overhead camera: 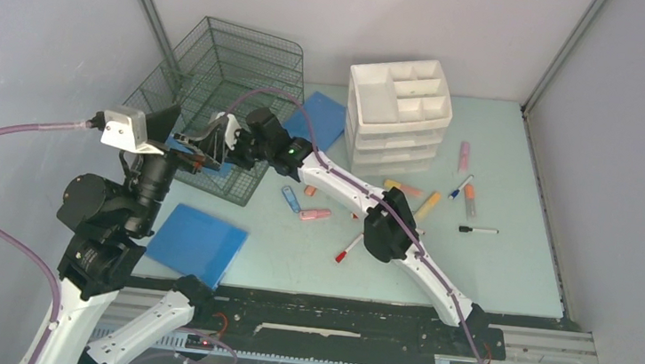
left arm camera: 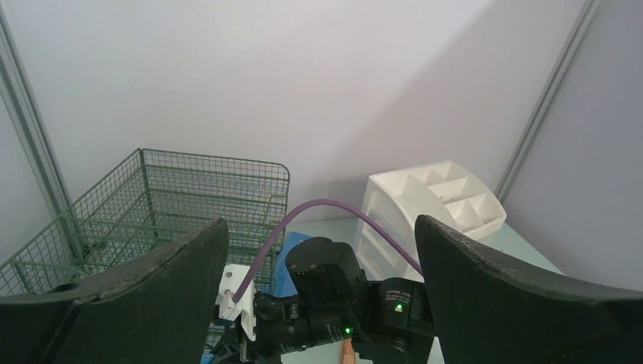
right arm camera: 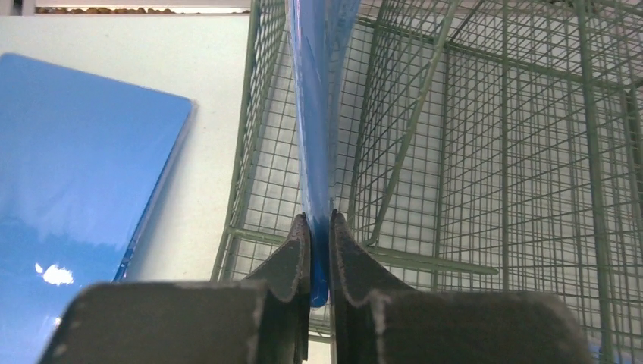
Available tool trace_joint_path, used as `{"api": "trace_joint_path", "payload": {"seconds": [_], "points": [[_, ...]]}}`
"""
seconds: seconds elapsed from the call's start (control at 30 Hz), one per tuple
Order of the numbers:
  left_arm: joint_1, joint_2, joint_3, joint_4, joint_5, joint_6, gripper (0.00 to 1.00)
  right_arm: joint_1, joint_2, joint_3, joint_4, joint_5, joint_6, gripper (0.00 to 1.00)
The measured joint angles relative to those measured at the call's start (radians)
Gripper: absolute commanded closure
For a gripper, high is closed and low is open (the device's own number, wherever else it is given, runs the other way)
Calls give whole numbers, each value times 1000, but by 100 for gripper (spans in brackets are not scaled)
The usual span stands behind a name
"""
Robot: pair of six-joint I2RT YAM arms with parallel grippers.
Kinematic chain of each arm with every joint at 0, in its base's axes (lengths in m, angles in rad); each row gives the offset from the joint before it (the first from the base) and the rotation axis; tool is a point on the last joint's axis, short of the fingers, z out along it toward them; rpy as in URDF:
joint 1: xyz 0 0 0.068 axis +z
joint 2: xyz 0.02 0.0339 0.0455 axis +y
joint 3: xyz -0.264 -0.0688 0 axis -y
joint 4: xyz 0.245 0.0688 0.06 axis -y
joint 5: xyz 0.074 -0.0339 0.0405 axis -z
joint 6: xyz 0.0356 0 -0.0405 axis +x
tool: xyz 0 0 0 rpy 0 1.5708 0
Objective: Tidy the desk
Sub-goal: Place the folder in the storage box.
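While the left fingers [left arm camera: 152,284] hang spread wide above the near-left part of the table [overhead camera: 507,262], holding nothing, the right fingers [right arm camera: 288,262] are pressed onto the edge of a thin blue board [right arm camera: 312,136] and pinch it from both sides. Table: the pale mint-green surface beneath every object, reaching from the black front rail [overhead camera: 333,312] to the far walls. Held board: seen edge-on from the right wrist, extending away from the fingers at the front of the green wire basket [overhead camera: 223,61], which stands at the far-left corner; whether the board rests on the wire cannot be told. Second blue board [overhead camera: 197,243]: flat near the near-left corner, close to the basket. Third blue board [overhead camera: 321,118]: flat near the far edge, between the basket and the white drawer organiser [overhead camera: 397,109]. Pens and markers [overhead camera: 428,206]: scattered loose over the middle and right of the table, nearer than the organiser.
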Motion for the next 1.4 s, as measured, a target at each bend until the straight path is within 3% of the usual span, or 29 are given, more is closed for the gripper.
{"api": "trace_joint_path", "payload": {"seconds": [0.1,0.7,1.4], "points": [[0,-1,0,1,0,0,0,1,-1,0,0,30,-2,100],[5,-13,0,5,8,0,0,36,-36,22,-72,160,4,100],[10,-18,0,6,13,0,0,38,-61,26,-122,186,-2,97]]}}
